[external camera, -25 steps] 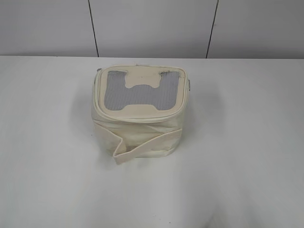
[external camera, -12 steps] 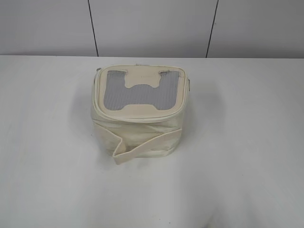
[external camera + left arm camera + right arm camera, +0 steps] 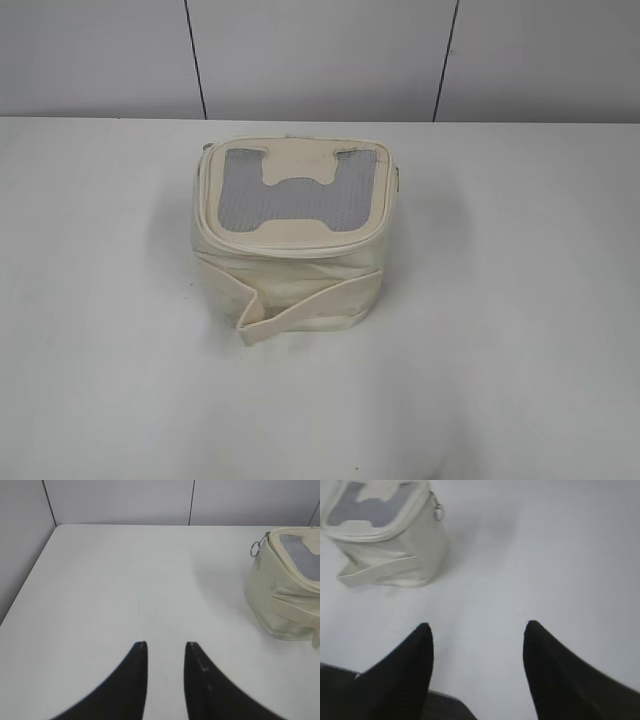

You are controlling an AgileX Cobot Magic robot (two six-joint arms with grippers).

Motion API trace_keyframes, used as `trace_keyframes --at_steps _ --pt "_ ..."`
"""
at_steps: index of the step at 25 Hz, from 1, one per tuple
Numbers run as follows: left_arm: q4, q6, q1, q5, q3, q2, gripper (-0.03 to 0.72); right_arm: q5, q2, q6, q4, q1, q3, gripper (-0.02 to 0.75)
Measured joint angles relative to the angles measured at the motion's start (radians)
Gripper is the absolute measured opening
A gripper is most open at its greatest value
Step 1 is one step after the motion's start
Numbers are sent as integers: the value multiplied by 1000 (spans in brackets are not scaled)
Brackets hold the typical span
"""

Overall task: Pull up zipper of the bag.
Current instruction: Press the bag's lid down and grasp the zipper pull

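Note:
The cream bag (image 3: 290,265) stands in the middle of the white table, cream top with a grey H-shaped mesh patch, strap across its front. It shows at the right edge of the left wrist view (image 3: 280,595) and at the upper left of the right wrist view (image 3: 395,555). A silver zipper pull with a ring hangs at a top corner (image 3: 256,548), and one shows in the right wrist view (image 3: 438,513). The zip line runs round the top panel (image 3: 290,247). My left gripper (image 3: 165,645) is open and empty, far left of the bag. My right gripper (image 3: 477,626) is open and empty, well right of the bag. Neither shows in the exterior view.
The white table (image 3: 520,300) ends at a grey panelled wall (image 3: 320,60) behind. The table's left edge shows in the left wrist view (image 3: 25,585). Its near edge does not show in the right wrist view (image 3: 445,696).

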Motion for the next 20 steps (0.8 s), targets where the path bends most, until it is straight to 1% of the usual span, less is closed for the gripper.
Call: trace_keyframes --at_steps 2,5,7,12,16,20 --pt "0 0 0 0 0 0 194 -50 86 -124 134 0 -3 450" --pt "-7 0 0 0 0 0 194 -126 279 -399 359 0 -9 443" --pt "-1 0 0 0 0 0 194 -153 422 -580 473 0 -39 442" --pt "-7 0 0 0 0 0 194 -171 859 -897 718 0 -167 438" --pt "-7 0 -5 0 0 0 194 -163 1167 -1074 835 0 -349 433" --pt "-7 0 -7 -1 0 0 194 -85 1484 -1129 867 14 -624 432"
